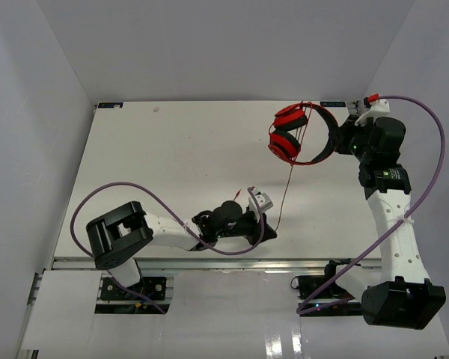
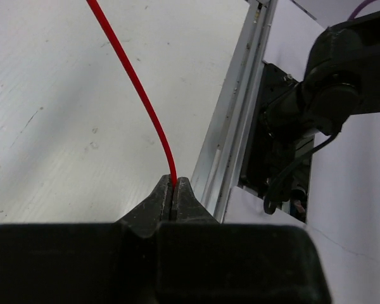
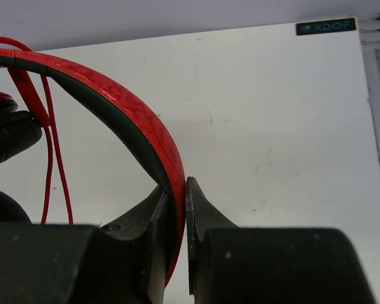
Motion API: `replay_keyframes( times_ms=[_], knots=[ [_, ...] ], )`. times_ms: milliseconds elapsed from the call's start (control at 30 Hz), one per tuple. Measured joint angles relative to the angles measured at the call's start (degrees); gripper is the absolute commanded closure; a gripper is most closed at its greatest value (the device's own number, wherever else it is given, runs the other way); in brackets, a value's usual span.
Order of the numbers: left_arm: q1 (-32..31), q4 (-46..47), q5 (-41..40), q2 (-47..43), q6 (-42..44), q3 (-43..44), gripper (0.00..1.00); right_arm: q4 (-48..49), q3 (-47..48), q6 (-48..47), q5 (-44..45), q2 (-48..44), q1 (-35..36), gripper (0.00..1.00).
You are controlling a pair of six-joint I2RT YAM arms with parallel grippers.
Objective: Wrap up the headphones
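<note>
The red headphones [image 1: 288, 136] hang above the table's far right. My right gripper [image 1: 346, 136] is shut on their black-lined headband [image 3: 114, 95]. In the right wrist view the band runs between the two fingers of the right gripper [image 3: 177, 188], and a black ear pad [image 3: 6, 136] shows at the left edge. The thin red cable [image 1: 288, 179] drops from the earcups toward the table's near middle. My left gripper [image 2: 174, 183] is shut on this cable [image 2: 139, 95], which rises from the fingertips. In the top view the left gripper [image 1: 263, 202] is low near the front rail.
An aluminium rail [image 1: 209, 262] borders the table's near edge, also seen in the left wrist view [image 2: 240, 114]. Purple robot cables [image 1: 157, 202] loop over the left arm and around the right arm [image 1: 434, 149]. White walls enclose the table [image 1: 172, 149] on three sides.
</note>
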Motion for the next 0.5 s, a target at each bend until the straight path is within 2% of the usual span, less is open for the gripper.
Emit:
replay_keyframes(
  times_ms=[133,300,500],
  knots=[
    [-2.9,-7.04,-2.93,-4.74,3.2,2.06,1.0,3.6,-5.06,-1.11,8.58,-0.65,1.42,0.92],
    [-4.46,-17.59,-6.18,-8.97,6.9,5.48,1.0,9.07,-11.75,-6.85,16.54,-0.95,4.58,0.92],
    [-4.71,-32.11,-12.3,-14.65,13.2,12.12,1.0,14.54,-20.13,-17.23,20.4,-1.38,5.38,0.92]
  ],
)
